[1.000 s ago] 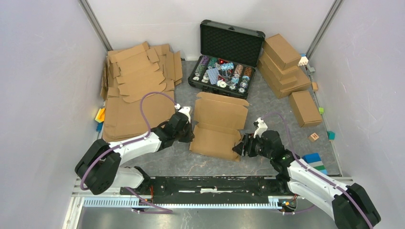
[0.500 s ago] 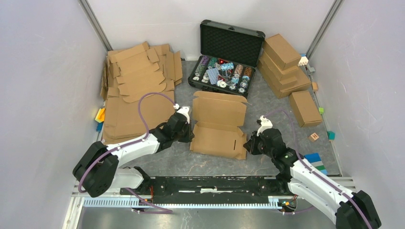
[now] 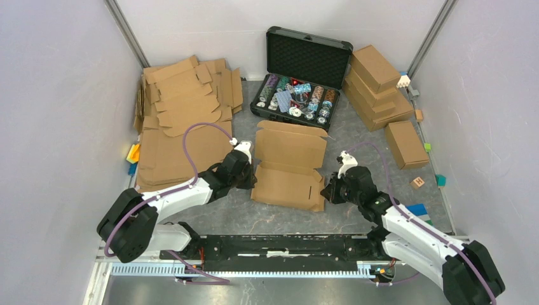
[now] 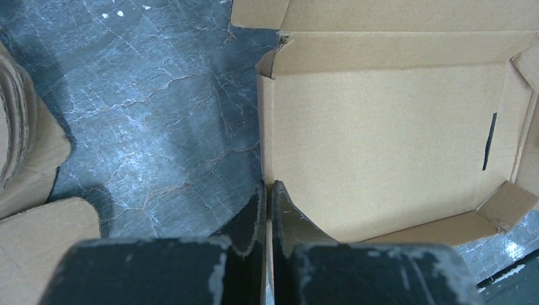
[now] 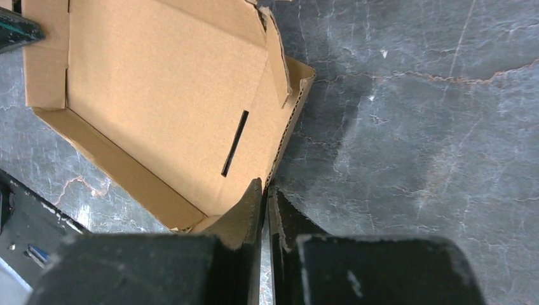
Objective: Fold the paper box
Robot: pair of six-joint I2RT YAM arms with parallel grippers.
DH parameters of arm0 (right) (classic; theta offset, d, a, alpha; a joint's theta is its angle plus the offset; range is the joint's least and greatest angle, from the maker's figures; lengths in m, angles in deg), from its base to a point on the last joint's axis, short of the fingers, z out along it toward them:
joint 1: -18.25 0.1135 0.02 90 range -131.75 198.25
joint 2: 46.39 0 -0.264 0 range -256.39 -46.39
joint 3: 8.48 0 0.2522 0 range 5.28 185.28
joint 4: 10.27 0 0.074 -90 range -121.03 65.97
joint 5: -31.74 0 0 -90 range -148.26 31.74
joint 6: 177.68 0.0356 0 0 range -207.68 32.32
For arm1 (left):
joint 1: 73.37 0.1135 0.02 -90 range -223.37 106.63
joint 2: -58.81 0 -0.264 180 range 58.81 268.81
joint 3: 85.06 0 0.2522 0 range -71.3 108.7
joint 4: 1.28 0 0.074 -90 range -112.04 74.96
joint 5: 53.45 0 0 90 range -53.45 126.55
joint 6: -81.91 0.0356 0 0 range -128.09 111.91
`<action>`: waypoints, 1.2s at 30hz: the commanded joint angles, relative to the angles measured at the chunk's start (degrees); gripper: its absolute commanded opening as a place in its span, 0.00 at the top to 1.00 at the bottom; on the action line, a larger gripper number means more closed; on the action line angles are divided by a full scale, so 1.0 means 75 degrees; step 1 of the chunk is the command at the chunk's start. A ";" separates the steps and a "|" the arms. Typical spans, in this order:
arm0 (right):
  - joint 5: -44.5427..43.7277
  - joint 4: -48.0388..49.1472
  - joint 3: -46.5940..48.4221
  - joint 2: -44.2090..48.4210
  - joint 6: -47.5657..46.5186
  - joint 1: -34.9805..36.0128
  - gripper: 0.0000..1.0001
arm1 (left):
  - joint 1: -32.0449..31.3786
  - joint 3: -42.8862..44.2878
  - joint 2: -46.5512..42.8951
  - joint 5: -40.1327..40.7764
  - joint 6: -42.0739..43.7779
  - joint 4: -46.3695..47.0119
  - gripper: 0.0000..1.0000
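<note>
Holding chips, black case behind paper box

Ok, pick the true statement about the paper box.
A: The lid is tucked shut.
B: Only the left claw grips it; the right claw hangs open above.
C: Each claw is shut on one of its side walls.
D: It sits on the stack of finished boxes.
C: the left claw pinches the left wall of the paper box, and the right claw pinches its right wall, as each wrist view shows.
</note>
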 commanded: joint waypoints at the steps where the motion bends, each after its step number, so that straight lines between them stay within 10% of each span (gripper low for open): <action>1: 0.0704 0.0922 0.0400 -0.0383 -0.0092 0.0021 0.89 | -0.0004 0.0066 -0.0075 -0.0136 0.0121 0.0386 0.98; 25: 0.1716 0.1736 0.0731 -0.1192 -0.0058 0.0021 0.64 | 0.0121 0.0114 0.0151 -0.0158 -0.0153 0.0231 0.98; 36: -0.0167 -0.0386 0.1347 -0.0116 -0.0976 -0.0038 0.44 | 0.0675 0.0034 0.0518 -0.1019 -0.0338 0.0385 0.98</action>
